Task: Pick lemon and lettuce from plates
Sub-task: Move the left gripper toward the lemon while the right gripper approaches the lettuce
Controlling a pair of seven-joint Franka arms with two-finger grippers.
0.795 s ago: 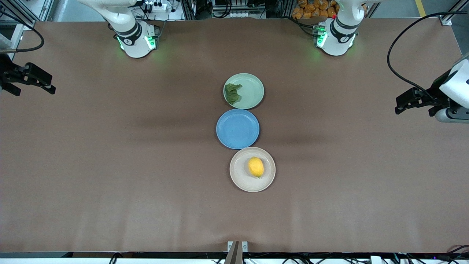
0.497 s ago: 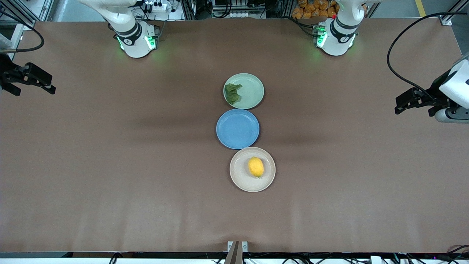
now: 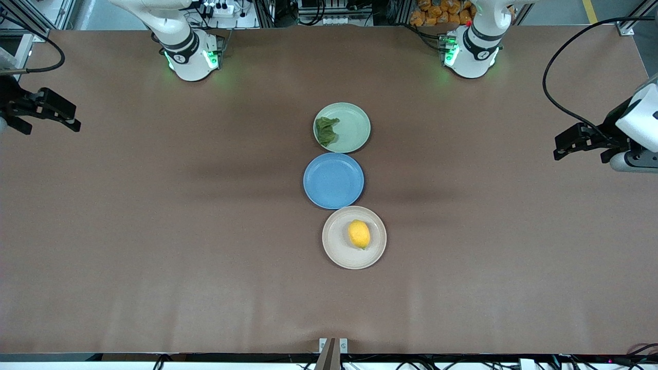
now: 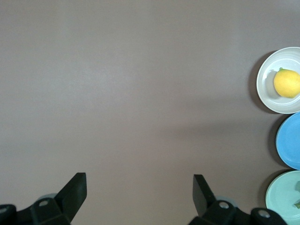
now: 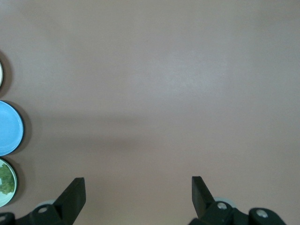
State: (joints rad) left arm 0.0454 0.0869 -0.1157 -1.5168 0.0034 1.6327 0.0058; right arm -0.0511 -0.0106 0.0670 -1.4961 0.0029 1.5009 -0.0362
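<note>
Lemon (image 3: 359,234), small, oval and yellow, lies on the beige round plate (image 3: 335,251) nearest the front camera; wrinkly dark green lettuce (image 3: 326,130) sits on the pale green plate (image 3: 357,119), with a blue plate (image 3: 333,181) between. Left gripper (image 4: 139,193) and right gripper (image 5: 138,192) hover wide open over bare table (image 3: 154,231) at their own ends. Each should centre its jaws over its item before descending, taking the lemon across its narrow waist.

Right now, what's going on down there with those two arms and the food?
Left gripper and right gripper open, waiting over the table's ends. Lemon on beige plate, lettuce on green plate, both untouched. Nothing in the way.
</note>
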